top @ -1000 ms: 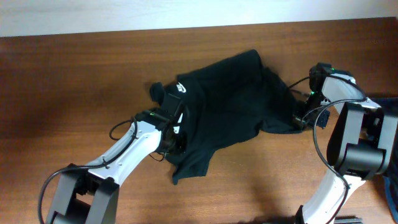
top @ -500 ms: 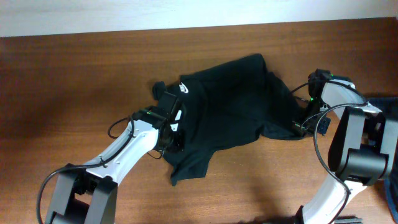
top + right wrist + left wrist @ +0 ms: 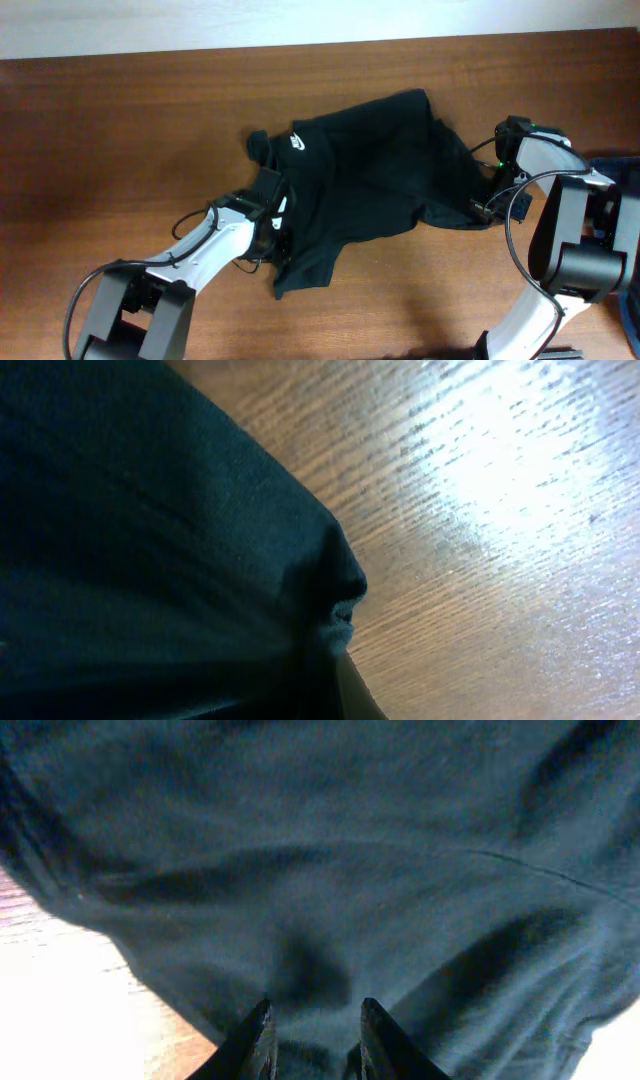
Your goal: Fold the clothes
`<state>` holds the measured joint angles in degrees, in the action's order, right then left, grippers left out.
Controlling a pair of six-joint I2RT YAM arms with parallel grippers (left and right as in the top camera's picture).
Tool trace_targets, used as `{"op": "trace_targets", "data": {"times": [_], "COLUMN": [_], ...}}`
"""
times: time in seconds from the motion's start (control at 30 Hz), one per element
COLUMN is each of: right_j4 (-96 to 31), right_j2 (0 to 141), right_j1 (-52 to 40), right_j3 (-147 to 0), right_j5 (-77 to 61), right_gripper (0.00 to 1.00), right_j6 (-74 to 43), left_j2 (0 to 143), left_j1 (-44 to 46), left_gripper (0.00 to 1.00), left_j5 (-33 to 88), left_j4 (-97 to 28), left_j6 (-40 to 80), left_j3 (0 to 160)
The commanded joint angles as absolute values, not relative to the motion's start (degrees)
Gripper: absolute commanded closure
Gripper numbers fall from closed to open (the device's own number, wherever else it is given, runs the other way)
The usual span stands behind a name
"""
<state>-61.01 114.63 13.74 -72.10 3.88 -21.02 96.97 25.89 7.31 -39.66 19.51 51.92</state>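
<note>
The clothes [image 3: 370,170], a black T-shirt with a white logo [image 3: 298,142], lie crumpled across the middle of the wooden table [image 3: 120,120]. My left gripper [image 3: 272,232] sits at the shirt's near-left edge. In the left wrist view its fingers [image 3: 258,1038] straddle a ridge of the black fabric [image 3: 330,870]; the left gripper [image 3: 315,1012] is part open over it. My right gripper [image 3: 482,207] holds the shirt's right edge. In the right wrist view a bunched corner of cloth [image 3: 150,540] is clamped in the right gripper [image 3: 335,660], just above the wood.
A blue garment [image 3: 615,160] shows at the table's right edge, beside the right arm. A pale wall strip [image 3: 200,25] runs behind the far edge. Bare wood lies to the left of the shirt and in front of it.
My left gripper has drawn back toward the near edge with the shirt's left side. The right gripper has shifted slightly nearer, stretching the fabric. Both grippers' openings are unchanged.
</note>
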Motion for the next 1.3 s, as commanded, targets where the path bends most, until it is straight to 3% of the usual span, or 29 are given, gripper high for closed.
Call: {"op": "trace_targets", "data": {"times": [0.0, 0.07, 0.2, 0.63, 0.9, 1.03, 1.27], "right_j4": [-61.28, -61.93, -63.26, -64.93, -63.94, -63.88, -63.37], "right_j2": [120.27, 120.27, 120.27, 120.27, 120.27, 120.27, 120.27], "right_j1": [13.85, 13.85, 13.85, 13.85, 13.85, 13.85, 13.85], "right_j3": [-66.89, -66.89, -66.89, -65.49, -62.63, -62.26, -60.20], "right_j5": [5.21, 5.21, 5.23, 5.21, 5.17, 4.75, 4.10], "right_gripper": [0.96, 0.96, 0.96, 0.96, 0.96, 0.96, 0.96], "right_j6": [-21.71, -21.71, -21.47, -21.52, -21.54, -21.56, -21.98], "left_j2": [96.75, 96.75, 96.75, 96.75, 96.73, 96.73, 96.73], "left_j1": [25.71, 25.71, 25.69, 25.39, 18.33, 14.85, 13.13], "left_gripper": [0.72, 0.75, 0.90, 0.83, 0.84, 0.85, 0.85], "left_j5": [7.01, 4.21, -0.47, -11.66, -11.57, -8.93, 7.40], "left_j4": [-38.39, -38.37, -39.70, -45.93, -47.83, -46.26, -42.46], "left_j6": [20.10, 20.10, 20.12, 20.14, 22.11, 22.48, 21.82], "left_j3": [50.92, 50.59, 49.98, 49.76, 49.76, 49.87, 49.91]}}
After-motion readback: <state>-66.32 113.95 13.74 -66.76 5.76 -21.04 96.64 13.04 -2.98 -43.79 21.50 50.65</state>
